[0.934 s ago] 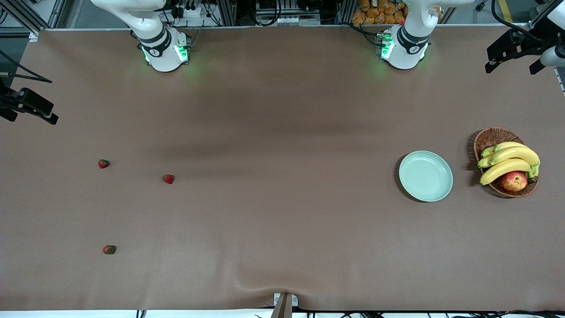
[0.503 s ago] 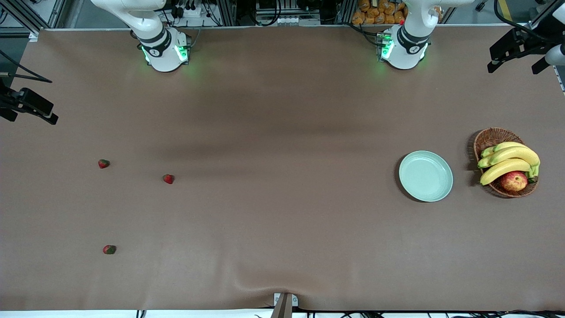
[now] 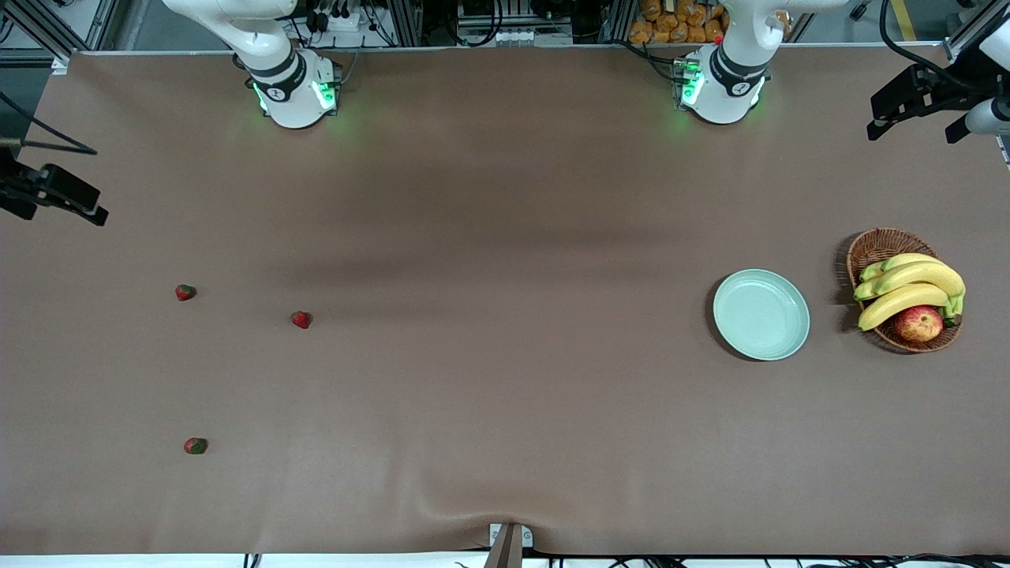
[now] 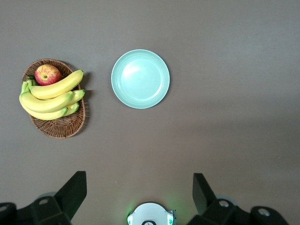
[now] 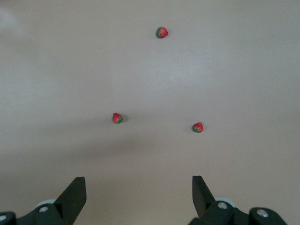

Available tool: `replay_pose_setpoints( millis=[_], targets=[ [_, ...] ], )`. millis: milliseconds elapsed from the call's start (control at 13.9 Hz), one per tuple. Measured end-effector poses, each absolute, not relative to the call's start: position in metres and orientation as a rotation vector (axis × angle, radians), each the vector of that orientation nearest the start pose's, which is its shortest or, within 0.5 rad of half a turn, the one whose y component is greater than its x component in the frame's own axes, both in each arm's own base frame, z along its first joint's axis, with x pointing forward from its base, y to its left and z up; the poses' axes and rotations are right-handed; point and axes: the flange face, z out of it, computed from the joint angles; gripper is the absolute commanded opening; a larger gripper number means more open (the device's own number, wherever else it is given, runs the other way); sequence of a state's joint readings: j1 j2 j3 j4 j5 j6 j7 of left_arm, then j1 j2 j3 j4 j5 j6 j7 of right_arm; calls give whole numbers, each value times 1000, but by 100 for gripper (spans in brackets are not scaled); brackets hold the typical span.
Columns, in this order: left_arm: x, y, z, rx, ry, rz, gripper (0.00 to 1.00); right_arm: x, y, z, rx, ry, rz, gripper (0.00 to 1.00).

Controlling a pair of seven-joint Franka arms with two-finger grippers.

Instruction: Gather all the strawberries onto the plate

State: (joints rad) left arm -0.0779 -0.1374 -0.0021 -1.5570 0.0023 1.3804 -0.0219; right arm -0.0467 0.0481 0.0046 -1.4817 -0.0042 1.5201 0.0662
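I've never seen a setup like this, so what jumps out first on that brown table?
A brown wicker basket of yellow bananas and a red-yellow apple sits at the left arm's end, beside an empty, round, pale mint-green plate. Three tiny red strawberries lie scattered at the right arm's end.

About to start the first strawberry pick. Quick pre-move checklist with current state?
1. Round pale mint-green plate empty, ready to receive: ok.
2. Three small red strawberries on the table toward the right arm's end, well apart: ok.
3. Right end effector open, holding nothing, high over the strawberries: ok.
4. Left end effector open, holding nothing, above the plate's end of the table: ok.
5. Brown wicker basket with yellow bananas and red-yellow apple sits beside the plate, not touching it: ok.
6. Strawberries collected in plate: not ok, none yet.
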Motion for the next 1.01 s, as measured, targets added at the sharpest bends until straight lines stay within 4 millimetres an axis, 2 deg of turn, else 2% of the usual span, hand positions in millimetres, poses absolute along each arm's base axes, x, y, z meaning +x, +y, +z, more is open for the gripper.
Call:
replay_pose_setpoints(
  millis=[359,647,1006],
  targets=[
    [487,-39,686,-3135,90,66,100,585,-36,588,-3137,197,143,100],
    [487,-37,685,-3135,85,72,100,594,-45,561,-3129,220,223,100],
    [487,-37,684,-3135,83,81,100,624,-38,486,-3109,198,324,100]
  ],
)
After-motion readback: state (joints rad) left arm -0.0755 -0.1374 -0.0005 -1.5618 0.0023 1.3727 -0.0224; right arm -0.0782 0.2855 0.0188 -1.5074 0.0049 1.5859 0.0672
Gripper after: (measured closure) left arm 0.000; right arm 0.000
